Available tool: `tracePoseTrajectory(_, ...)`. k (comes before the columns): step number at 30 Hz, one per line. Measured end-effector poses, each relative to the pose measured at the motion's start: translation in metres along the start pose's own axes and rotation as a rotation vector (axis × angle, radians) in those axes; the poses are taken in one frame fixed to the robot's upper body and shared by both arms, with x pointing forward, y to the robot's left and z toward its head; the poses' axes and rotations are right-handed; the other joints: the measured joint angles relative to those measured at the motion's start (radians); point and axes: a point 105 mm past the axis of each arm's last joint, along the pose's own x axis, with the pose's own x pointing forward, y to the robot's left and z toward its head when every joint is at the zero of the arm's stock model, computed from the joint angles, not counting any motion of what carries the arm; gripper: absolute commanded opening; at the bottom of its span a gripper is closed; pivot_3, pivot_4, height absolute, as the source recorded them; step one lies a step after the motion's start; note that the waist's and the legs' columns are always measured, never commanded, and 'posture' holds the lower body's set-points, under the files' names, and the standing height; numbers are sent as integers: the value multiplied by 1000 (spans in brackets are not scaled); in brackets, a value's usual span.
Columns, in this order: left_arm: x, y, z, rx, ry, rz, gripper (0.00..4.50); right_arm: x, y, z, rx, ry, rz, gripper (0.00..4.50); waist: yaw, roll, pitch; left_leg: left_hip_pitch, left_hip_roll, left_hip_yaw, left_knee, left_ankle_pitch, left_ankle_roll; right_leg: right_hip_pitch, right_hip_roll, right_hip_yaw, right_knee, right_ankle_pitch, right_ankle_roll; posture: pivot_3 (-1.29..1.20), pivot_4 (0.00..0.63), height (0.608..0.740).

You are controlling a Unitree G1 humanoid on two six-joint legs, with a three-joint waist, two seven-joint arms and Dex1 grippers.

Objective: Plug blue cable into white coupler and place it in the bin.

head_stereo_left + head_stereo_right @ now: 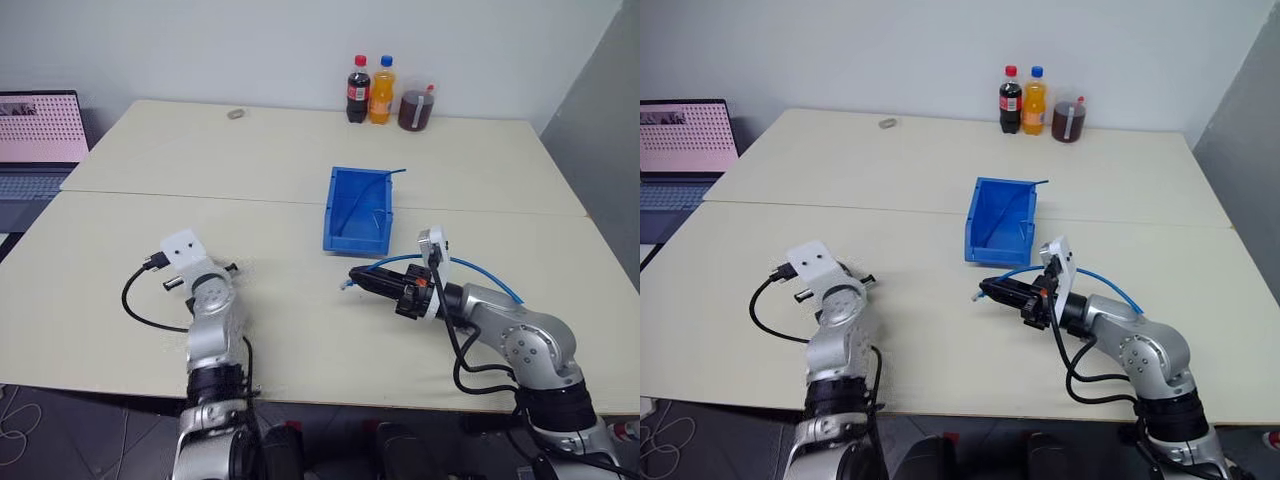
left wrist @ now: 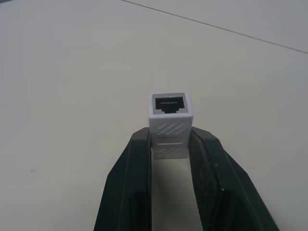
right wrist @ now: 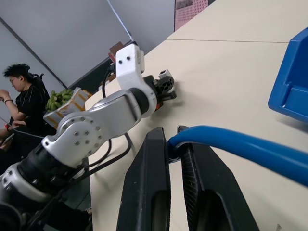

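Left tool (image 2: 168, 144) clamps white coupler (image 2: 169, 120), right tool (image 3: 174, 144) pinches blue cable (image 3: 250, 149) — plug hidden.

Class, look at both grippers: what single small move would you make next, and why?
Probably bring the two grippers together. The left gripper already clamps the white coupler, socket facing out; the right gripper grips the blue cable, apart from it, so the plug needs lining up with that socket.

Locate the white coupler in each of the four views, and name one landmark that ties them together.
Left eye view: the white coupler is too small to make out at the left gripper.
Right eye view: the same, at that gripper's tip.
Left wrist view: white coupler centre, clamped between the black fingers, socket facing outward.
Right wrist view: not discernible.
Shared landmark: the cream table.
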Motion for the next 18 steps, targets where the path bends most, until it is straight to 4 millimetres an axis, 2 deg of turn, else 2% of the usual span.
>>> tracePoseTrajectory(3,-2,11,0,117,2,-232,764,-4,-2,1,-6,-9,-25,56,-2,0,0,0,1,-1,0,0,-1,0,1,-1,1,0,0,0,150,740)
tracePoseTrajectory(5,-5,7,7,152,29,-444,764,-9,-5,4,-14,-22,-47,56,1,0,0,0,0,-1,0,1,-1,0,0,-1,1,0,0,0,150,740)
tracePoseTrajectory(7,-10,-1,12,185,36,-586,764,-10,-4,4,-24,-23,-47,56,5,0,0,0,0,-1,0,1,-1,0,-1,-2,0,0,0,0,150,740)
tracePoseTrajectory(11,-37,-47,26,320,12,-998,764,-17,-5,0,-46,2,-71,56,7,-1,1,-1,-3,1,0,1,-1,0,-4,-1,-1,0,1,0,150,740)
tracePoseTrajectory(13,-60,-71,30,386,6,-1243,764,-19,-3,1,-80,16,-76,56,3,-1,0,-1,-3,1,0,1,-1,0,-4,-1,-1,0,1,0,150,740)
tracePoseTrajectory(16,-95,-90,18,538,27,-1573,764,-22,0,-2,-135,51,-73,56,-3,0,1,0,-2,1,-1,1,-1,-1,-3,0,-1,0,-1,0,150,740)
tracePoseTrajectory(18,-110,-95,4,634,62,-1739,764,-23,2,-7,-158,78,-71,56,-4,0,1,0,0,1,-1,1,-1,-2,-1,0,-1,-1,-2,0,150,740)
